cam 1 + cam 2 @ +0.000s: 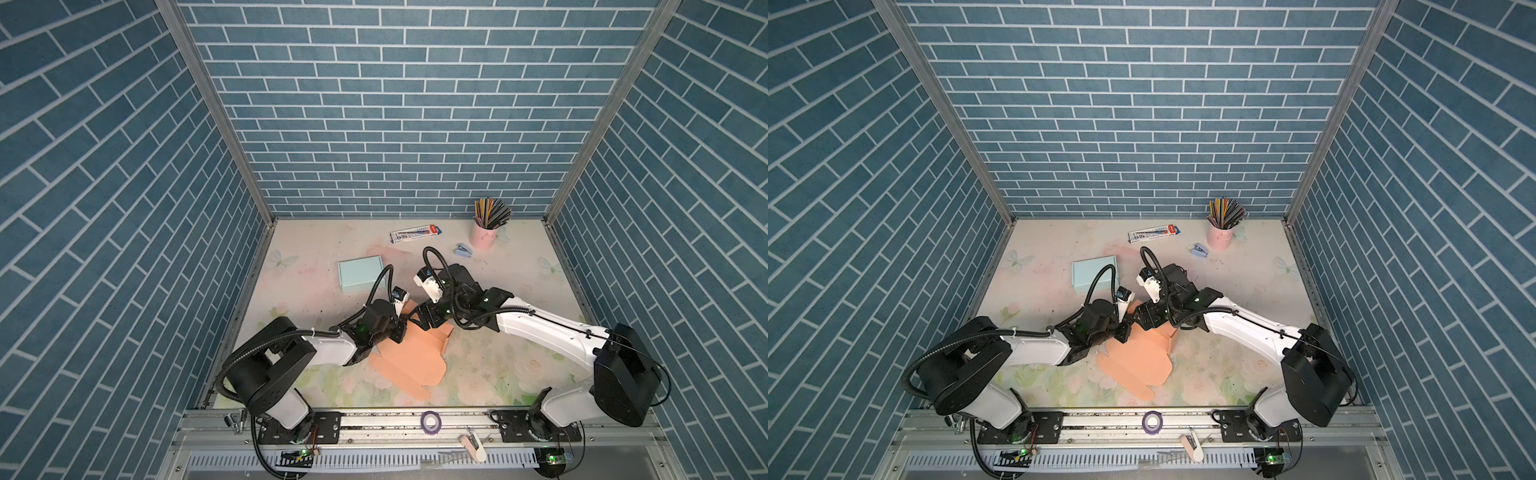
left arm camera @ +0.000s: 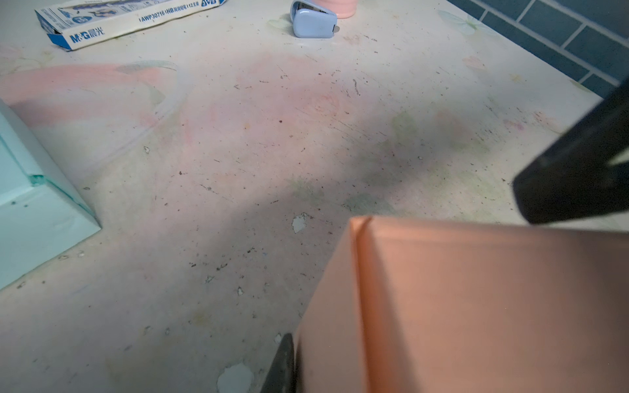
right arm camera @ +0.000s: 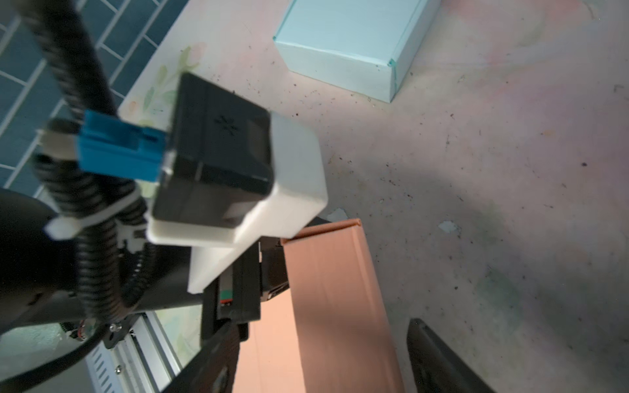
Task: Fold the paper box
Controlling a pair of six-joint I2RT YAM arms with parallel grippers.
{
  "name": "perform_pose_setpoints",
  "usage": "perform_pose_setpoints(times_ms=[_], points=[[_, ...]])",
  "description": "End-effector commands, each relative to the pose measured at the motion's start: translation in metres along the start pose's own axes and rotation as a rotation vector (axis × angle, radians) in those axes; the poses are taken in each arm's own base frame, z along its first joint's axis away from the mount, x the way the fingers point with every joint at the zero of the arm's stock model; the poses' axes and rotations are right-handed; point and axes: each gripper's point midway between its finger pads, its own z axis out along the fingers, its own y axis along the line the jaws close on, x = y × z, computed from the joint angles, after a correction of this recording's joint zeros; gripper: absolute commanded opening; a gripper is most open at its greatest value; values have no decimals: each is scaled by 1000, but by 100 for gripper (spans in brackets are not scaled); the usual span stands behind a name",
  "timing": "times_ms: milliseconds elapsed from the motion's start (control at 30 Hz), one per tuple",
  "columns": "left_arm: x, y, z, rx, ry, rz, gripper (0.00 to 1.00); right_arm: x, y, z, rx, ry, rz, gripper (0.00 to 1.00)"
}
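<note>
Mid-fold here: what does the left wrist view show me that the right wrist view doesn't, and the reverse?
Only the left wrist view: the pencil carton, the blue stapler and the pink cup's base. Only the right wrist view: the left arm's wrist camera and the front rail. Both: the raised flap of the orange paper box and the light blue box on the table.

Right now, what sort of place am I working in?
Probably a mock craft desk inside a robot test booth: brick-print wall panels, a pink cup of coloured pencils, and a partly folded orange paper box on the floral tabletop.
</note>
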Motion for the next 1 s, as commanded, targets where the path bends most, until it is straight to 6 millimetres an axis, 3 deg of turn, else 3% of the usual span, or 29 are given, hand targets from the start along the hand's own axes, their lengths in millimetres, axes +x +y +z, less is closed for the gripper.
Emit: perform_pose_setpoints(times_ms=[0,467,800,967], points=[[-7,-4,4,20,-40,7,17,14,-16,5,75,55,-30,78],[8,3,12,-4,-26,-6,24,25,-38,18,171,108,-28,71],[22,8,-13,-20,-7,-15,50,27,-67,14,160,68,124,66],[0,4,-43,-23,-16,-56,59,29,-83,14,158,53,197,66]])
